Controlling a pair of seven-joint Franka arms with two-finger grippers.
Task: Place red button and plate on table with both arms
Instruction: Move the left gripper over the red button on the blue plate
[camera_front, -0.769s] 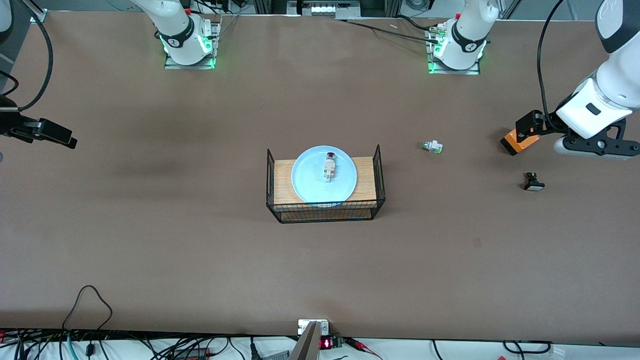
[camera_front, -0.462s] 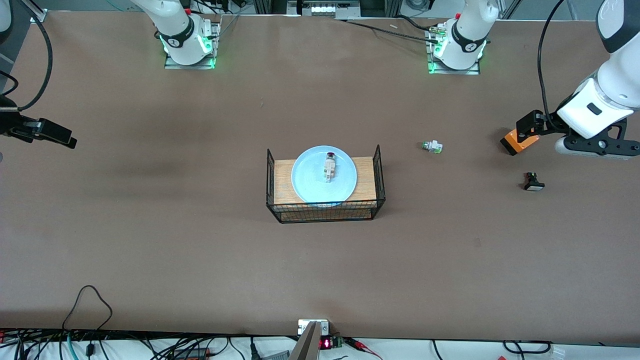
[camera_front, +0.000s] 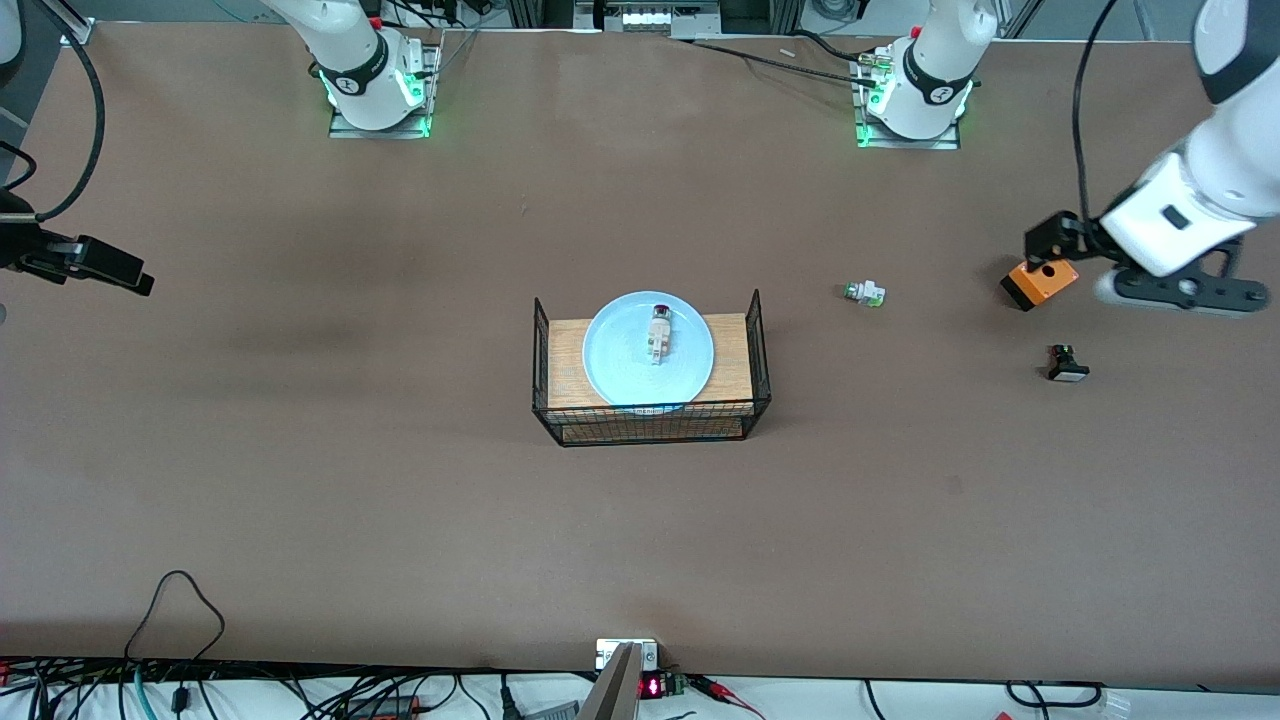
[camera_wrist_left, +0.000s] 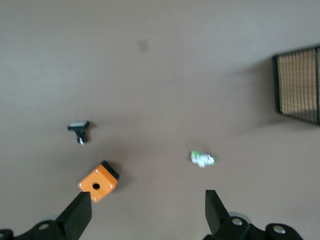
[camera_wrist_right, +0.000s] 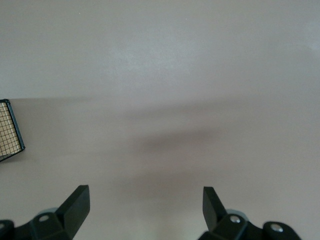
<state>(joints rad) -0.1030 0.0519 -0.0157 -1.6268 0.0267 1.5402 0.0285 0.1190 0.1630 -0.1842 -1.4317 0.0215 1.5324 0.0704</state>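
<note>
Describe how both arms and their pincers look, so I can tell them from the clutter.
Both arms are white with black joints and black cables. Their bases glow green. The left pincer and right pincer are black, each with two wedge-shaped fingers.

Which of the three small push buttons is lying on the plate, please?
The red button, whitish with a dark-red cap, lies on the plate; the green-capped button and black-and-white button sit on the table.

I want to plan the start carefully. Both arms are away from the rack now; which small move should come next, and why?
Probably bring the left gripper in over the plate, above the red button. The button lies on the plate, and the plate sits on the wire rack, so it likely goes first. Both jaws stand open and hold nothing; the right gripper is over bare table.
</note>
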